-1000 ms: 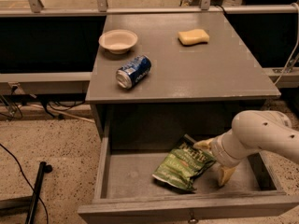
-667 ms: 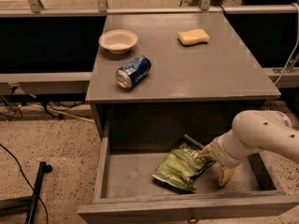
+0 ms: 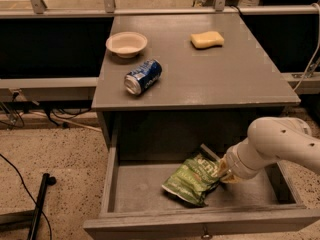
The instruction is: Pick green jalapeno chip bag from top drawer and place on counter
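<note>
- The small, crinkly green jalapeno chip bag (image 3: pixel 192 180) is lying on the flat floor of the wide, shallow grey top drawer (image 3: pixel 137 186). It is right of centre, in the same spot as 1 second ago, and is not yet lifting.
- The 2-finger end effector (image 3: pixel 218 165) is sitting at the bag's upper right corner. Its pale finger (image 3: pixel 228 177) was standing clear of the bag's right edge 1 second ago. It is now tucking in against that edge, so the end effector appears to be pinching the bag's corner.
- By my reading, the grasp is just being made. Lifting the bag out over the drawer's front wall and setting it down are both still to come.
- The white arm (image 3: pixel 282 143) is reaching in from the right and has hardly shifted.
- Above, the flat, matte grey counter surface (image 3: pixel 220 81) is offering bare room at its front right. The blue soda can (image 3: pixel 143 77) on its side, the beige bowl (image 3: pixel 126 44) and the yellow sponge (image 3: pixel 207 39) are sitting where they were.
</note>
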Robot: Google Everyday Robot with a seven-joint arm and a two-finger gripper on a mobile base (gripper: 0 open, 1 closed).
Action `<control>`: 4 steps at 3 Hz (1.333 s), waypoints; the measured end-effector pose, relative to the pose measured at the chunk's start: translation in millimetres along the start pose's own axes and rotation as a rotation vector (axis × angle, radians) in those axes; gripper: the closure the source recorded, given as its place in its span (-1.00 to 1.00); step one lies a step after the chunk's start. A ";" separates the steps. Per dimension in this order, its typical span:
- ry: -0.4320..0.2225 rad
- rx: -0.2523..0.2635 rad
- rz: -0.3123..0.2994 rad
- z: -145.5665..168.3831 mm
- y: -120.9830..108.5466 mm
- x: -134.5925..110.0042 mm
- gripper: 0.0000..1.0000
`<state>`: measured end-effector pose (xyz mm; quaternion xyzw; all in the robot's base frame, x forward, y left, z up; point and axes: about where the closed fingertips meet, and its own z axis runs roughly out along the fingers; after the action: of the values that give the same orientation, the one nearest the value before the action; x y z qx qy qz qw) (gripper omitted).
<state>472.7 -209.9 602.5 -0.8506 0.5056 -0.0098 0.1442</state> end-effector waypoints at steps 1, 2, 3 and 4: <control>-0.032 0.036 0.092 -6.6 0.0 0.2 1.00; -0.077 0.086 0.170 -24.3 -9.1 -9.6 1.00; -0.142 0.140 0.210 -57.2 -22.1 -25.3 1.00; -0.172 0.194 0.196 -97.7 -35.9 -44.1 1.00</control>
<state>466.0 -178.8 710.9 -0.7769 0.5688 0.0285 0.2686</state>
